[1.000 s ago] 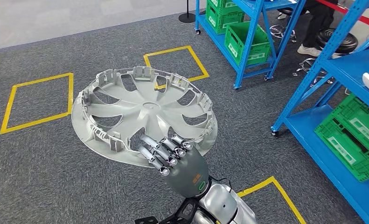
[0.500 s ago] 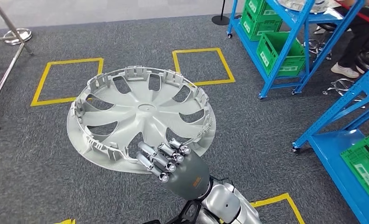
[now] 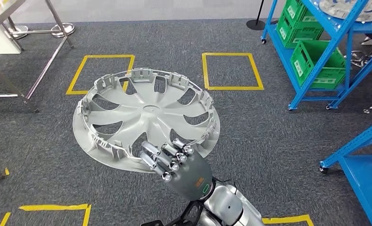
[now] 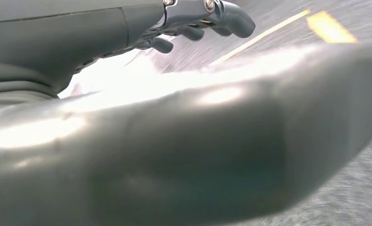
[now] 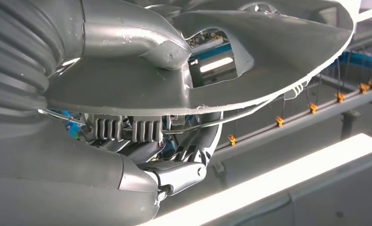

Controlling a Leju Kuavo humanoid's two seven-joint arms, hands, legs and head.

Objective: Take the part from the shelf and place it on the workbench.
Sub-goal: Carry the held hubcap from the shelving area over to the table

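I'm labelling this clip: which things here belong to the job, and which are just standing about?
Job:
- hubcap
- right hand gripping its rim
- shelf

Standing about:
- green crates
- yellow floor squares
- metal table legs

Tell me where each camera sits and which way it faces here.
Head view: high on the body, looking down at carpet; right hand grips the hubcap.
Right wrist view: behind that hand, facing up past the hubcap's rim to ceiling lights; both share hubcap and hand.
Left wrist view: behind the left hand, blurred, over carpet.
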